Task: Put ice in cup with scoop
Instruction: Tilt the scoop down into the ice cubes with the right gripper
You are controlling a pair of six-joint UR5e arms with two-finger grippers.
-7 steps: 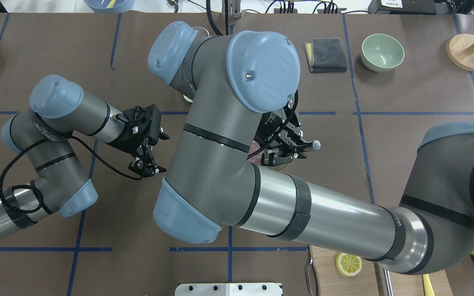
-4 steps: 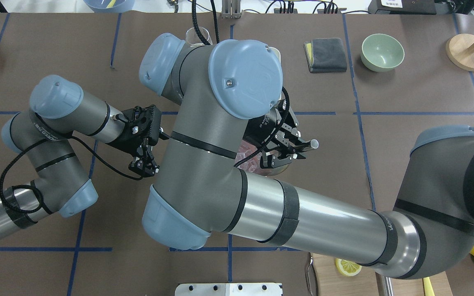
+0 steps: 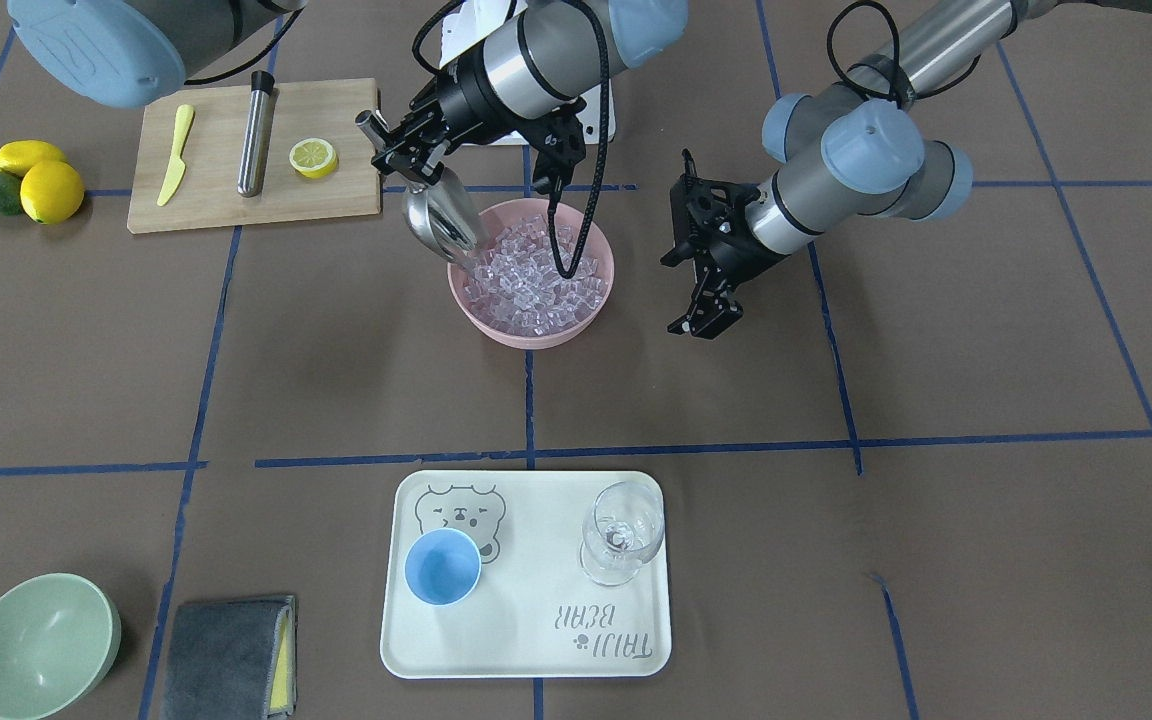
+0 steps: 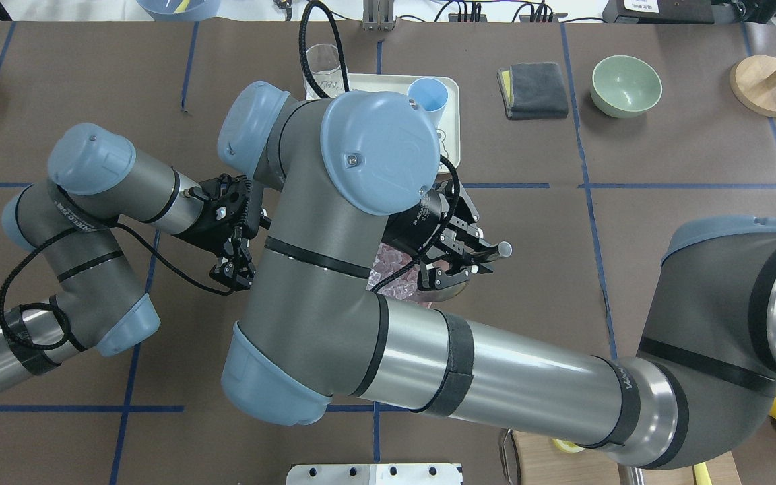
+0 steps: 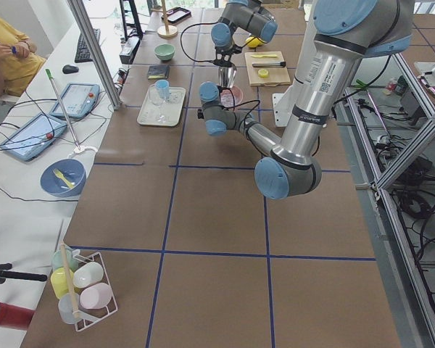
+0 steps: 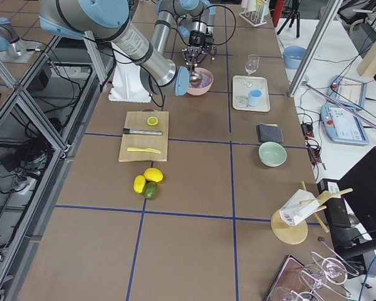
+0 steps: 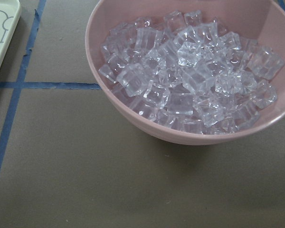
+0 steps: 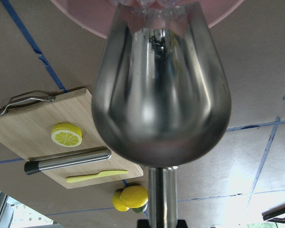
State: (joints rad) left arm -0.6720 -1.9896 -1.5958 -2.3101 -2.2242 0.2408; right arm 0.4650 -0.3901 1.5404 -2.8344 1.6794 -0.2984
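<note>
The ice (image 3: 536, 275) is a heap of clear cubes in a pink bowl (image 3: 526, 335) at mid-table; it also shows in the left wrist view (image 7: 190, 80). My right gripper (image 3: 401, 150) is shut on the rod handle of the steel scoop (image 3: 441, 225). The scoop tilts down, its mouth at the bowl's rim against the ice, and it fills the right wrist view (image 8: 161, 95). The light-blue cup (image 3: 443, 567) stands empty on a white tray (image 3: 536, 640). My left gripper (image 3: 701, 315) is open and empty, beside the bowl and apart from it.
A clear stemmed glass (image 3: 622, 535) stands on the tray beside the cup. A cutting board (image 3: 236, 205) holds a steel cylinder (image 3: 256, 130), a lemon slice (image 3: 313, 157) and a yellow knife (image 3: 174, 155). A pale green bowl (image 3: 41, 645) and grey cloth (image 3: 231, 655) lie beyond the tray.
My right arm has swung back toward my base, which uncovers the tray and the cup in the overhead view. The gripper with the scoop has shifted slightly with it. My left arm has not moved.
</note>
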